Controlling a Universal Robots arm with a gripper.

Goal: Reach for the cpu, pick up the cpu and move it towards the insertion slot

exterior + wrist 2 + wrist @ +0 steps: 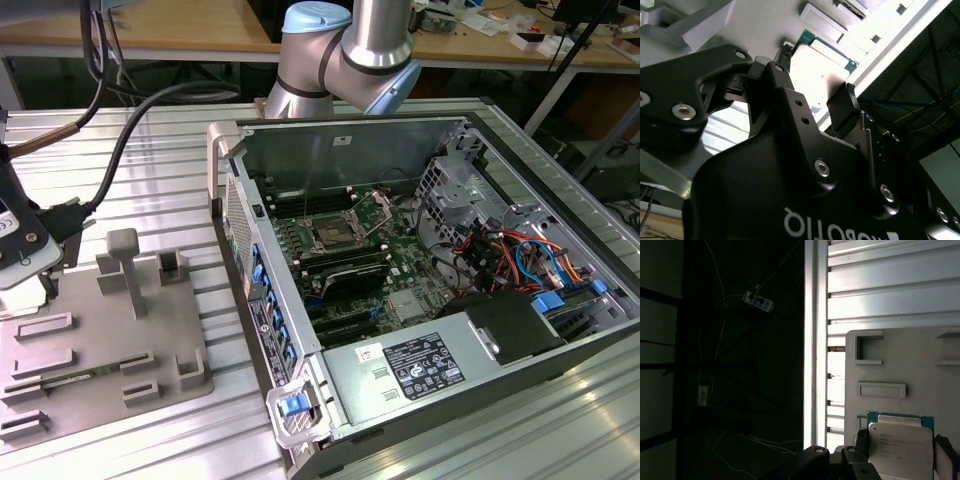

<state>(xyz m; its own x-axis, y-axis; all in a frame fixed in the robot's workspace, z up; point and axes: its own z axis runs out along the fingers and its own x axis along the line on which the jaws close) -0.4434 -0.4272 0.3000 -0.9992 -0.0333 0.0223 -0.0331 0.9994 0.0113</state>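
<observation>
Your ribbed aluminium desk (150, 150) carried everything. The open grey metal computer case (340, 150) lay on its side toward the exterior view's right, with the green motherboard facing up. Your silver and pale-blue robot arm (350, 50) stood behind the case, and thick black cables ran off toward the exterior view's left. The flat grey plastic tray (100, 330) with upright blocks and shallow recesses sat on the desk at the exterior view's left, just beside the case.

In both wrist views your black two-finger gripper (816, 74) (902, 444) was over that tray (900, 370), near the desk's edge. It was closed narrow on the cpu, with one finger (785, 52) against one edge and the other against the opposite edge.

The insertion slot (333, 235), a square socket with a shiny metal frame and dark centre, sat on the motherboard inside the case. It was well apart from the tray.

The cpu (822, 67) (900, 452), a thin silvery square chip on a green board, sat between the gripper's fingers over the tray. You couldn't tell whether it was lifted clear of the tray or resting on it.
</observation>
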